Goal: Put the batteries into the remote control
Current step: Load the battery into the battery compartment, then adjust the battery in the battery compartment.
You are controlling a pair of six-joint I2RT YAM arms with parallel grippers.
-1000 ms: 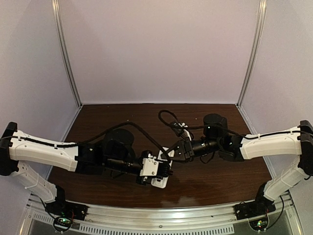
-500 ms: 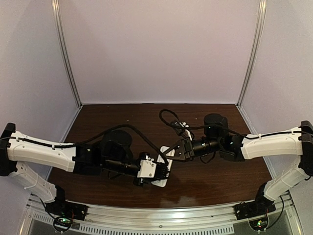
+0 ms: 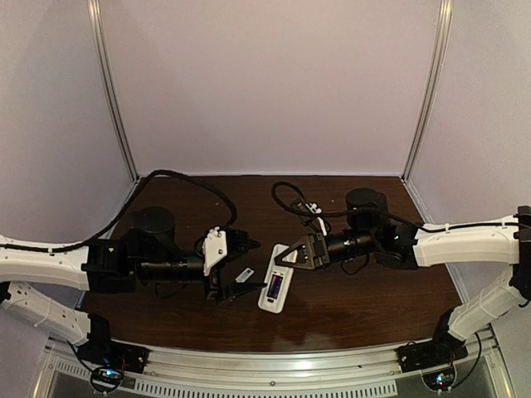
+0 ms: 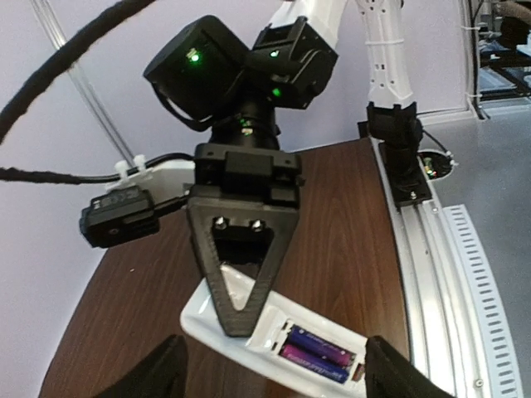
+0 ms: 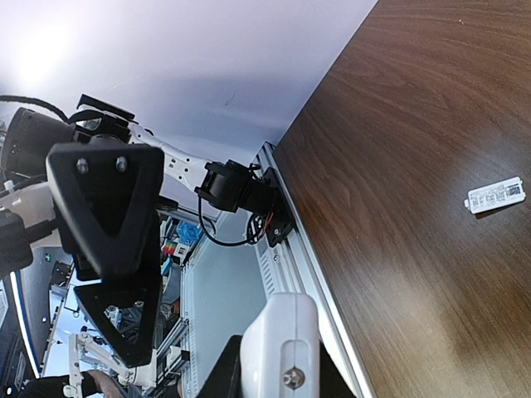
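Note:
The white remote control [image 3: 276, 286] is held back side up above the table's middle. Both batteries [image 4: 319, 352] sit side by side in its open compartment, purple in the left wrist view. My right gripper [image 3: 286, 255] is shut on the remote's far end; in the right wrist view the white remote control [image 5: 278, 344] fills the gap between the black fingers [image 5: 222, 373]. My left gripper [image 3: 253, 265] stands open just left of the remote, touching nothing. Its two fingers [image 4: 158, 373] are both to the left of the remote control [image 4: 249, 332].
A small white cover piece [image 3: 245, 274] lies on the dark wood table [image 3: 365, 307], under the left gripper's spread fingers, and shows as the cover piece [image 5: 495, 195] in the right wrist view. A black cable [image 3: 286, 199] loops behind the right wrist. A metal rail [image 3: 274, 365] runs along the near edge.
My left gripper has opened and drawn back to the left, off the remote. The battery compartment and the cover piece now show. The right gripper has held still on the remote.

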